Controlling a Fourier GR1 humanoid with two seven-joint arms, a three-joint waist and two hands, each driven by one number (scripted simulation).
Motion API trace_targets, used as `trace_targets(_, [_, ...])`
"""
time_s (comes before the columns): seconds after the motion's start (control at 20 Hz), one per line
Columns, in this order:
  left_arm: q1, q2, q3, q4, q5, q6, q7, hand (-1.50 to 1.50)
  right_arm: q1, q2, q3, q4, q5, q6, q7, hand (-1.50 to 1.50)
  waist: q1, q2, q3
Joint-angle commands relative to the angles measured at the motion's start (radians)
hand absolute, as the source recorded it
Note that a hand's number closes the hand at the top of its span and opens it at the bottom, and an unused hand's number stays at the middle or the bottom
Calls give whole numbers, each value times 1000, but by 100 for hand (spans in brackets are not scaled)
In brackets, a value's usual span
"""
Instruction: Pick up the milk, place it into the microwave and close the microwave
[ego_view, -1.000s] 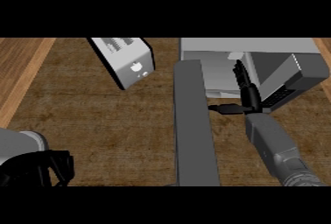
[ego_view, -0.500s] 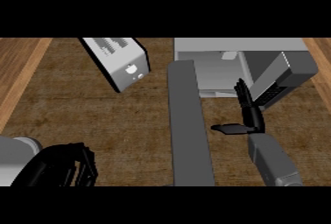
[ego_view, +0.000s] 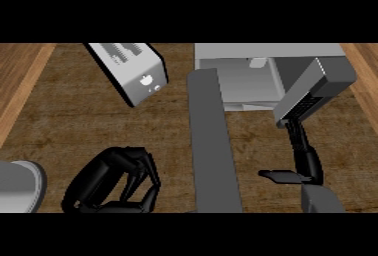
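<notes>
Lighting: even and moderate light is falling across the bench (ego_view: 96, 130), with no single source showing. Shadows: almost none are forming under the microwave (ego_view: 244, 55) or its open door (ego_view: 214, 145); only the interior is shading slightly darker. Glare: a pale sheen is lying on the toaster (ego_view: 140, 75), no hard highlights. The right hand (ego_view: 299, 165) and left hand (ego_view: 111, 182) are reading near-black, their surfaces merging. Edges: lines are staying straight.

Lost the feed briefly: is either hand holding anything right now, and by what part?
Nothing is held. The right hand reaches open toward the microwave, fingers straight. The left hand has its fingers curled, but they close on nothing.
</notes>
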Motion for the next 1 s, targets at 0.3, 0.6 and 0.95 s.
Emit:
trace_targets(0.3, [-208, -1, -229, 418, -163, 141, -164, 150, 316, -78, 32, -343, -57, 147, 12, -150, -13, 6, 0])
trace_targets(0.6, [-333, 0, -325, 704, -151, 316, -264, 150, 486, -84, 83, -622, -49, 156, 52, -150, -21, 8, -1])
trace_targets(0.95, [-471, 0, -496, 973, 7, 610, -506, 150, 524, -100, 90, -805, -163, 260, 133, -150, -41, 15, -2])
